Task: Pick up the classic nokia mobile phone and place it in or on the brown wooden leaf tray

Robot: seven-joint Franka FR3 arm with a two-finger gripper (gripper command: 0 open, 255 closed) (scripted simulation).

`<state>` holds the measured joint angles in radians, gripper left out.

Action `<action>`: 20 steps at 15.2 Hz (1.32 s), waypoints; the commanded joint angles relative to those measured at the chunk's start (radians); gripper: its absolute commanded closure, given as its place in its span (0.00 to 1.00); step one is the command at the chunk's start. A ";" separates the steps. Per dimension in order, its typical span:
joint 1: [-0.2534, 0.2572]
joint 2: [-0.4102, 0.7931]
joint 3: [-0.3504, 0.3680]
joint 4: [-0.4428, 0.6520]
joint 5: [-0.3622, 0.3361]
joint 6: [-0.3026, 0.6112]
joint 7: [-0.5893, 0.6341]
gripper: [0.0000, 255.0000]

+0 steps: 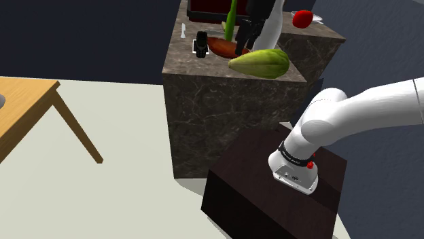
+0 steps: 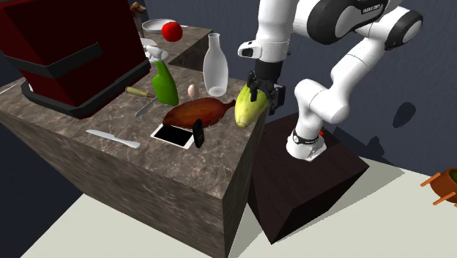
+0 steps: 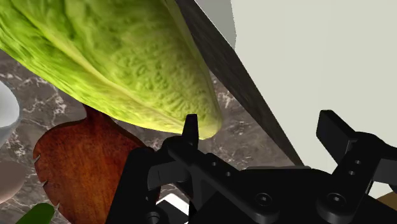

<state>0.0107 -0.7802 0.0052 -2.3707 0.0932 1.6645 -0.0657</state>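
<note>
Just beside tray (image 2: 196, 112): phone (image 2: 198, 134), propped on edge, likely light, rigid, slick; best pinched across narrow sides. Pincer (image 3: 261, 122) spread, empty, near tray, by cabbage (image 3: 127, 57).

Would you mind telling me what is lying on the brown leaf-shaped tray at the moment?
The tray shows bare wood; the black phone stands beside it, not on it. The green cabbage covers one end, so that part is hidden.

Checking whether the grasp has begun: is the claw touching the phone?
Apart. In the second exterior view the claw hangs by the lettuce, while the phone stands across the tray from it, a plain gap between them.
</note>
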 commanded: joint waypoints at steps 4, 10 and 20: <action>-0.022 0.135 0.025 0.098 -0.004 0.027 0.066 0.00; -0.064 0.398 0.061 0.325 -0.033 0.037 0.202 0.00; -0.098 0.730 0.074 0.658 -0.095 -0.002 0.370 0.00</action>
<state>-0.0875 -0.0557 0.0785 -1.7073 0.0002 1.6526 0.2988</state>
